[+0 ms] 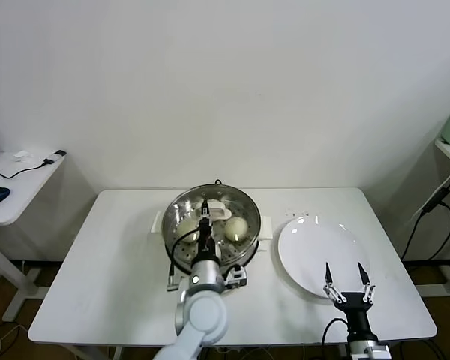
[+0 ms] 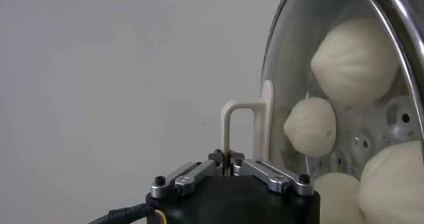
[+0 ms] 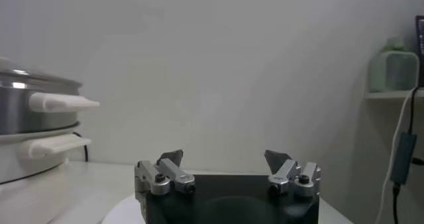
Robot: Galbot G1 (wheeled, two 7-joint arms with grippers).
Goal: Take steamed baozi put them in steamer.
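Item one: my left claw [image 2: 228, 158], closed tight on the upright white loop handle [image 2: 238, 129] of the round glass lid [image 2: 295, 66]. In the left wrist view the lid lies flat on the steamer, seen sideways, its steel rim at the far side, and I look through its glass. In the head view this claw [image 1: 205, 223] sits directly over the pot.

Item two: the round shiny stainless-steel steamer [image 1: 181, 207] with its perforated basket, on a white base with side handles, at the middle of the white tabletop [image 1: 105, 270].

Item three: the smooth cream-white domed baozi. Through the lid I count four (two only partly in view): one large at the top [image 2: 354, 59], a smaller pleated one [image 2: 311, 126], and two at the lower edge. From above, two show plainly in the basket [image 1: 235, 226] [image 1: 186, 226]. All lie in the steamer, below and just beyond my left claw.

Item four: the flat white round plate [image 1: 315, 255], bare, right of the steamer.

Item five: my right claw [image 1: 347, 283], spread wide and holding nothing, parked at the near edge of the plate, well apart from the pot.

Judgement: the buns look loaded. The coming move turns on the lid's handle, which my left claw must let go, the lid now flat and centred over the rim; my left arm is the nearer.
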